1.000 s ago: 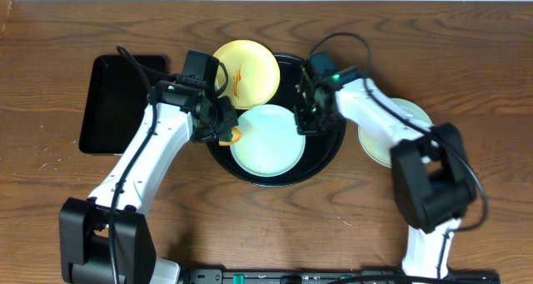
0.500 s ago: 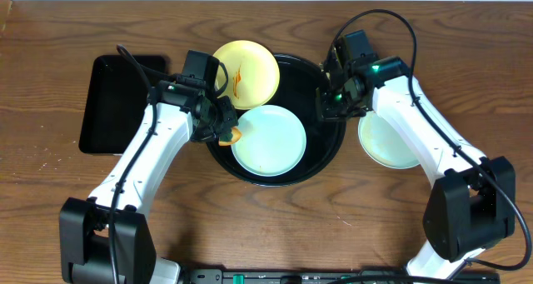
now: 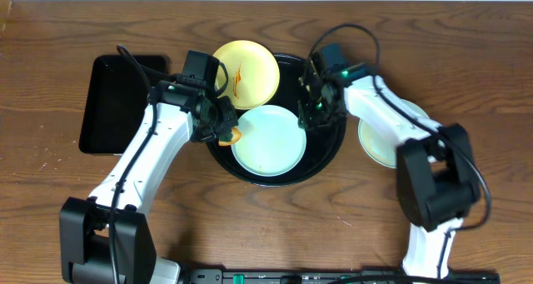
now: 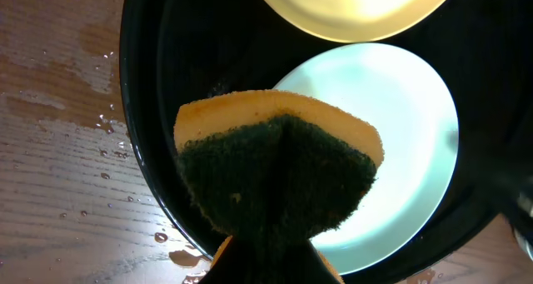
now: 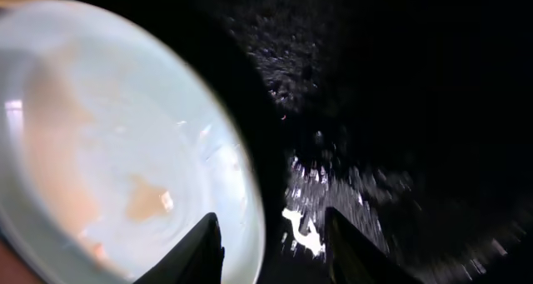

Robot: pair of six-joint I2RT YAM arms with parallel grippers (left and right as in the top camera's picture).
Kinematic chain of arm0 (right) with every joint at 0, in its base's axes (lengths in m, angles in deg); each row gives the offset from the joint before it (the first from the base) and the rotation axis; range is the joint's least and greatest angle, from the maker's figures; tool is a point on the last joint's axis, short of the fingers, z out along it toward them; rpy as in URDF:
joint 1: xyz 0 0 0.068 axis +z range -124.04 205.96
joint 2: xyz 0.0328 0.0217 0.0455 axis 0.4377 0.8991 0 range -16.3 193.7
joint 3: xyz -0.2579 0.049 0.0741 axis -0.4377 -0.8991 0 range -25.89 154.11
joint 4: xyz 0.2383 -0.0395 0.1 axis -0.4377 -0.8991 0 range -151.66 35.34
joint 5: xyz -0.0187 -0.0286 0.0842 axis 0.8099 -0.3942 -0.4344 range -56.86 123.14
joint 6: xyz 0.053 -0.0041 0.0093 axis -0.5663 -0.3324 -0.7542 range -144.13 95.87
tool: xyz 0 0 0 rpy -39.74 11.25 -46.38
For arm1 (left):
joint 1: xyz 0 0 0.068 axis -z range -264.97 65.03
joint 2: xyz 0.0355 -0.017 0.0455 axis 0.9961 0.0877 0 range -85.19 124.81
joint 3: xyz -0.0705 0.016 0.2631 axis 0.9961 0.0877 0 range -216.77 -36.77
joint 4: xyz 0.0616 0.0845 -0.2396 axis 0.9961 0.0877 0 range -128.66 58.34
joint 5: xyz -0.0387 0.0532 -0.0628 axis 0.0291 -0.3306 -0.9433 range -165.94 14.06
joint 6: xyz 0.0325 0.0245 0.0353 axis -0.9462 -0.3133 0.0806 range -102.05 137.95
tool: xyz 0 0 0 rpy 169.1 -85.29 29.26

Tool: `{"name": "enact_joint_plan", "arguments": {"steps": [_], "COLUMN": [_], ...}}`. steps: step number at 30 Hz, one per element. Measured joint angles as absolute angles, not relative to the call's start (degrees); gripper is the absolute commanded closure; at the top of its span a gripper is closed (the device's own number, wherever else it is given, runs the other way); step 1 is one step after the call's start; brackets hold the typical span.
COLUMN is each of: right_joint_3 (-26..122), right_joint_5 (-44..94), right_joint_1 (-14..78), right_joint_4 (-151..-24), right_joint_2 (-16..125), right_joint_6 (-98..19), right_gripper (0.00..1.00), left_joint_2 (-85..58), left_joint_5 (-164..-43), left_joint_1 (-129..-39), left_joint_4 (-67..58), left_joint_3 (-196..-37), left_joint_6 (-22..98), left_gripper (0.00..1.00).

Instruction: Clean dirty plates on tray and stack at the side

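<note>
Spanning everything is the brown wood-grain desk (image 3: 50, 192), with water beads beside the tray in the left wrist view. At its centre sits the round black tray (image 3: 326, 161), glossy, with a raised rim and a wet, speckled floor. A flat rectangular black tray (image 3: 112, 105) lies at its 9 o'clock, near but apart.

A smooth light blue plate (image 3: 266, 142) lies flat toward the tray's 7 o'clock, showing faint brownish film. A pale yellow plate (image 3: 250, 72) with orange streaks overlaps the rim at 11 o'clock. A third pale plate (image 3: 375, 146) rests on the desk at 3 o'clock, partly under the right arm.

The left end effector (image 3: 223, 127) pinches a sponge (image 4: 279, 171), orange foam with a coarse dark green face, over the blue plate's 9 o'clock edge. The right end effector (image 5: 275, 242) is spread, empty, over that plate's 2 o'clock edge and bare tray floor.
</note>
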State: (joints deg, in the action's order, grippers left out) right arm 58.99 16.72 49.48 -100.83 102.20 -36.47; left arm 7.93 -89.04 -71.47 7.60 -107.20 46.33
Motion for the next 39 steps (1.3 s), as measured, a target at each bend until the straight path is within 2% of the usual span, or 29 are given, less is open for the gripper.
{"name": "enact_joint_plan", "arguments": {"steps": [9,13,21,23,39], "right_joint_3": [58.97,58.97,58.97,58.97,59.01], "right_joint_5": [15.71,15.71,18.23,19.51,20.39], "right_joint_1": [49.51,50.12,53.53,53.88,53.31], "right_joint_4": [-100.17,-99.41,-98.05,-98.05,-100.72], "right_joint_2": [104.71,104.71,104.78,104.82,103.73], "right_joint_6": [-34.74,-34.2,-36.36,-37.48,-38.98], "right_gripper": [0.65,0.69,0.85,0.99,0.99], "left_joint_2": [7.93,7.93,7.93,7.93,7.93], "left_joint_5": [-89.07,-89.07,-89.07,-89.07,-89.07], "left_joint_1": [-71.47,-71.47,-71.47,-71.47,-71.47], "left_joint_4": [7.6,7.6,7.6,7.6,7.6], "left_joint_3": [-107.2,-107.2,-107.2,-107.2,-107.2], "left_joint_6": [46.33,46.33,46.33,46.33,46.33], "left_gripper": [0.93,0.92,0.93,0.93,0.92]}}
